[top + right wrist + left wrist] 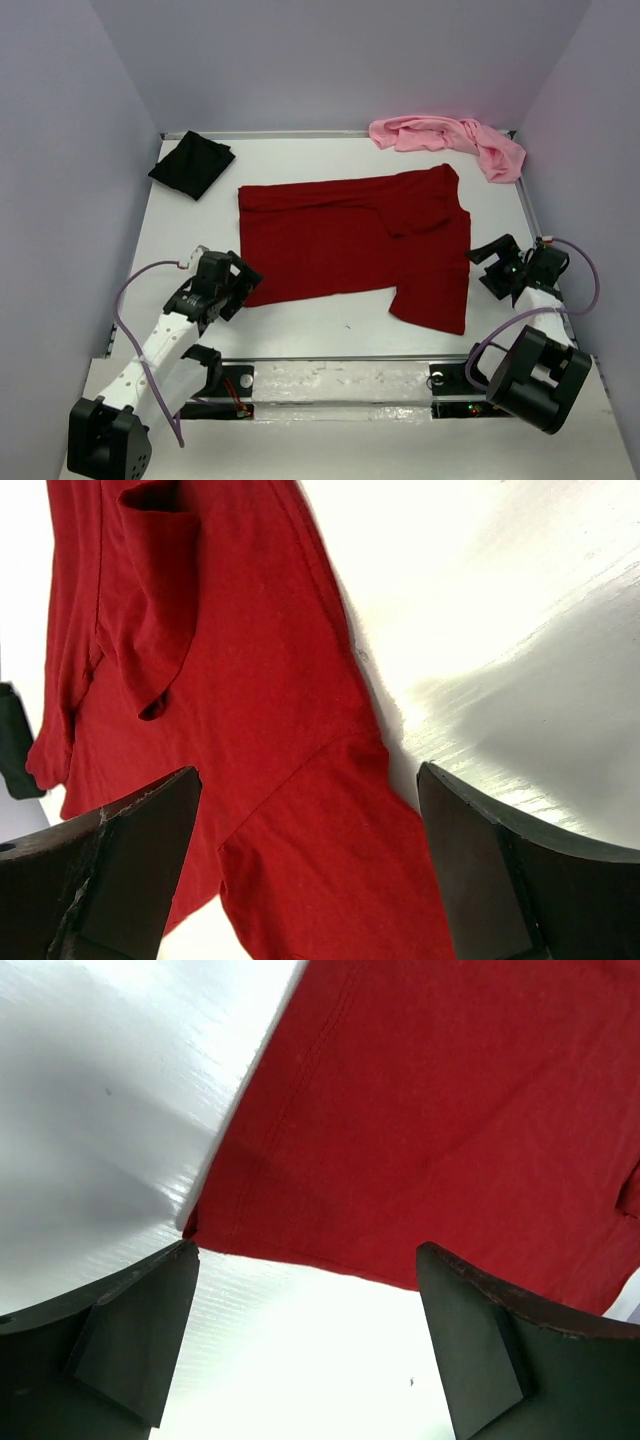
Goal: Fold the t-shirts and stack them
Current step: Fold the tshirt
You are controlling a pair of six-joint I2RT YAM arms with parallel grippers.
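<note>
T-shirts lie on and around the work area, and the dark red t-shirt (340, 245) is met first by both arms. The left end effector (238, 283) is held with its jaws wide apart and nothing between them, low over the white surface (300, 330). It is aimed at the shirt's near left hem corner. In the left wrist view that corner is seen just beyond one of its fingers (130, 1330); whether it is touched cannot be told. The right end effector (497, 265) is likewise spread open and empty, and is set just beside the shirt's right edge, above the near sleeve.

The dark red t-shirt is spread flat across the middle of the surface, with its far sleeve turned in over the body. The black t-shirt (192, 163) is folded into a compact square at the far left corner. The light pink t-shirt (450, 135) is left crumpled at the far right corner, against the back wall. Both are well apart from the arms. A lilac cable (125, 300) is looped from each arm, and the surface is enclosed by pale grey walls (60, 200).
</note>
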